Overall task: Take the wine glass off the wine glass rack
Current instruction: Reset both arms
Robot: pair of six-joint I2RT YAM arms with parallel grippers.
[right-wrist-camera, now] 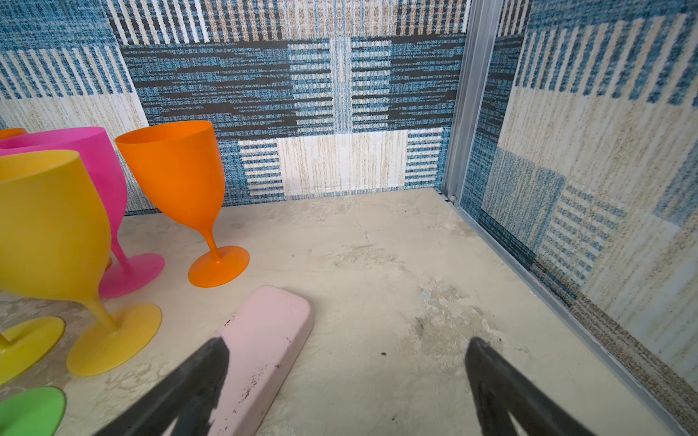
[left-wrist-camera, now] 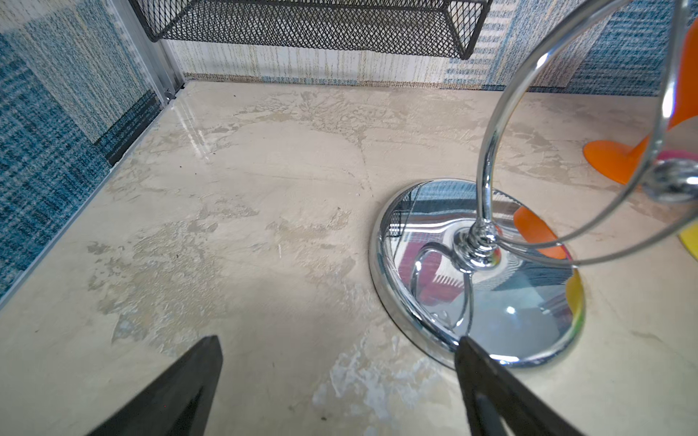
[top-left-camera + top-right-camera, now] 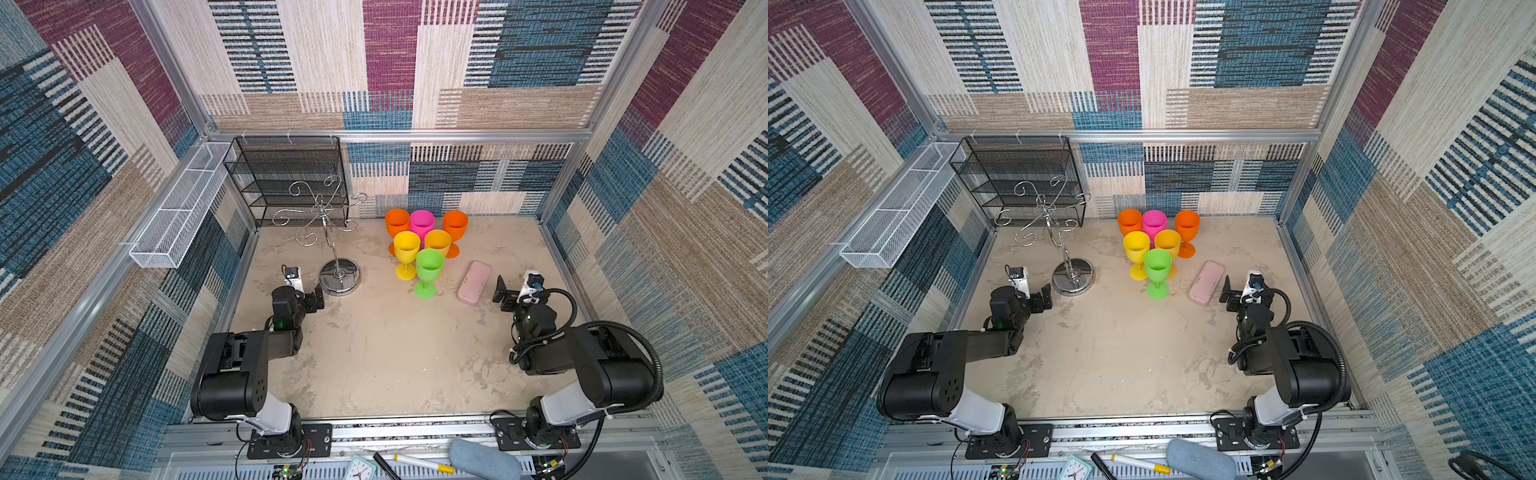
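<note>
The wine glass rack point(image 3: 340, 277), a chrome wire stand with scroll arms and a round mirrored base, stands at the back left in both top views point(image 3: 1072, 276); nothing hangs on its arms. Several coloured plastic wine glasses stand upright on the table to its right, the green wine glass point(image 3: 429, 272) nearest the front. My left gripper point(image 3: 305, 293) is open, low beside the rack's base point(image 2: 479, 271), one fingertip point(image 2: 468, 351) just in front of the rim. My right gripper point(image 3: 517, 291) is open and holds nothing, with the orange wine glass point(image 1: 177, 177) ahead of it.
A pink case point(image 3: 473, 282) lies flat between the green glass and my right gripper, partly under one finger point(image 1: 204, 373) in the right wrist view. A black mesh shelf unit point(image 3: 286, 178) stands behind the rack. A white mesh basket point(image 3: 183, 208) hangs on the left wall.
</note>
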